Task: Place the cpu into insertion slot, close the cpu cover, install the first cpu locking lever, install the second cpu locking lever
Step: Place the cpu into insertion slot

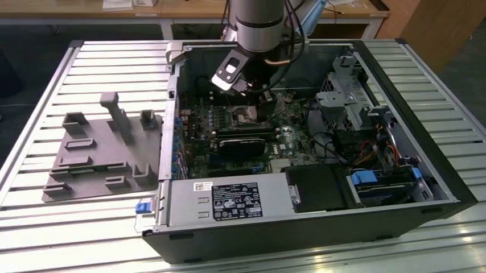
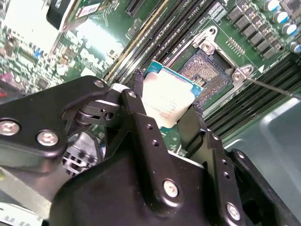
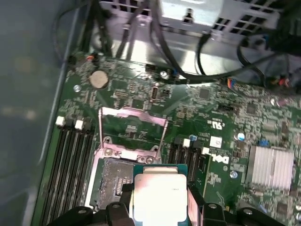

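Note:
My gripper (image 2: 167,94) is shut on the cpu (image 2: 165,100), a flat silver-topped chip with a green edge, held by two opposite sides between black fingers (image 2: 141,117). The cpu hangs tilted just above the board, partly over one edge of the insertion slot (image 2: 203,70), whose dark centre lies bare. In the first wrist view the cpu (image 3: 160,193) overlaps the near corner of the insertion slot (image 3: 110,181). The cpu cover (image 3: 134,121) stands swung up and open behind the slot. In the exterior view the gripper (image 1: 263,102) reaches down inside the open computer case (image 1: 425,187).
Long memory slots (image 3: 70,165) run beside the socket. A thin lever wire (image 2: 273,88) sticks out near the slot. Black cables (image 3: 188,61) and a metal drive cage (image 1: 345,91) crowd the case. A grey fixture (image 1: 99,153) lies on the slatted table (image 1: 45,227) at the exterior view's left.

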Robot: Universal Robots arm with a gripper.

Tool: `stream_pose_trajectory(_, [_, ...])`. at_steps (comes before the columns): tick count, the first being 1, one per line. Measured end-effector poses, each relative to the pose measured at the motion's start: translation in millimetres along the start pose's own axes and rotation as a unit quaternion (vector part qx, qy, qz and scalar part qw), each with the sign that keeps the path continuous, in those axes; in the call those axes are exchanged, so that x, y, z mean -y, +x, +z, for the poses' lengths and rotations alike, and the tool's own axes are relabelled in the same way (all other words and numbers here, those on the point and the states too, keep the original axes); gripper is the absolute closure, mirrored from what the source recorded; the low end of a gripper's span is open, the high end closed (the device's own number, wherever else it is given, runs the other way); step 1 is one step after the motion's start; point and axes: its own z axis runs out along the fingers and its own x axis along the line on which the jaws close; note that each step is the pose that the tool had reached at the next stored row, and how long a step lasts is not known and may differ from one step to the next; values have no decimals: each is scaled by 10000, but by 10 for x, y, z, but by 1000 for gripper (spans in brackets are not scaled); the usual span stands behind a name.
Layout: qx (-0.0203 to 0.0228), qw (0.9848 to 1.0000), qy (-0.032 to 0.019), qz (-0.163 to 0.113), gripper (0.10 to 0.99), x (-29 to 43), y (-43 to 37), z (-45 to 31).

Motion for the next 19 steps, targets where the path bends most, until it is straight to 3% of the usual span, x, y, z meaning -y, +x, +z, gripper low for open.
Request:
stream_pose_trajectory(15, [42,9990,-9,441,549,11,127,78])
stream_pose_trajectory(19, [59,9981,-16,616,549,26,143,99])
